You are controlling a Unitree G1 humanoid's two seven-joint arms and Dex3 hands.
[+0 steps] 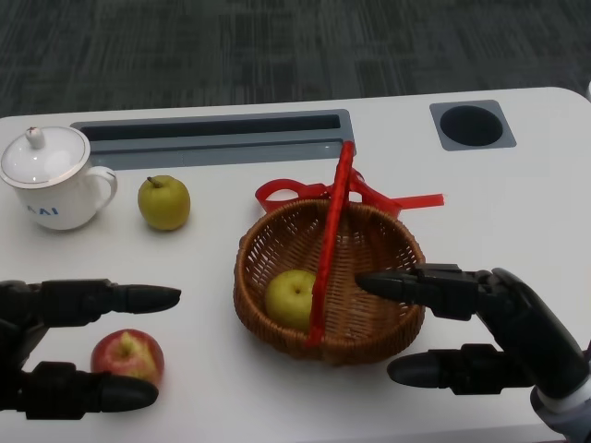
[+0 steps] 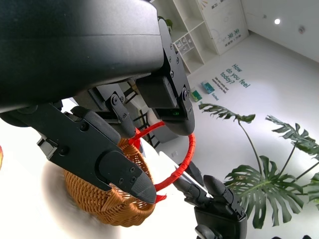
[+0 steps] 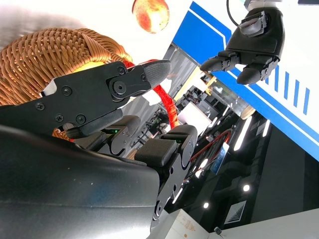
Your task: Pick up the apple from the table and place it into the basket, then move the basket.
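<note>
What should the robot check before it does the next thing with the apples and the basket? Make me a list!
1. Left hand free to pick: ok, fingers apart, holding nothing.
2. Red apple within grasp: not ok, the left hand is still too high.
3. Basket has room: ok, only one green apple lies inside.
4. Red handle out of the way: cannot tell, it stands over the middle of the basket.
5. Right hand clear of the drop spot: not ok, one finger reaches over the basket's rim.
6. Cup and other green apple safely apart: ok.
</note>
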